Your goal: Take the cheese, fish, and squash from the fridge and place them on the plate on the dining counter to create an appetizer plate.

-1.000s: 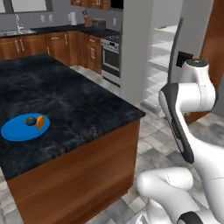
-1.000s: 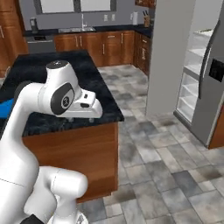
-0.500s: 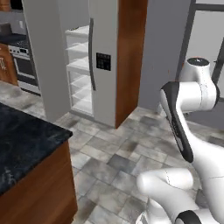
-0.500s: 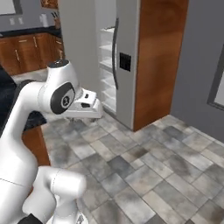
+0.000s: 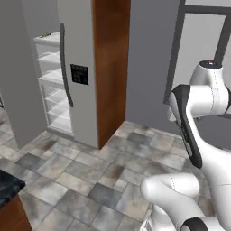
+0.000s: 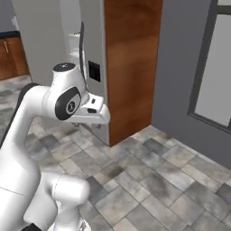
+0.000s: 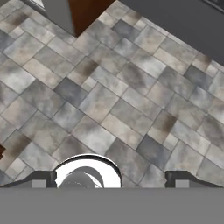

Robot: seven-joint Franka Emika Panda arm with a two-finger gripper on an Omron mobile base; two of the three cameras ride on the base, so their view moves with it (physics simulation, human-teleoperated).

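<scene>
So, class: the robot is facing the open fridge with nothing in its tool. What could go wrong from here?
1. The fridge door edge and its dark handle jut toward the robot; a swinging arm might clip them.
2. The dining counter corner sits close by the base at lower left; turning could bump it.
3. The tool is open over the floor and far from the shelves, so a reach now would likely fall short.
</scene>
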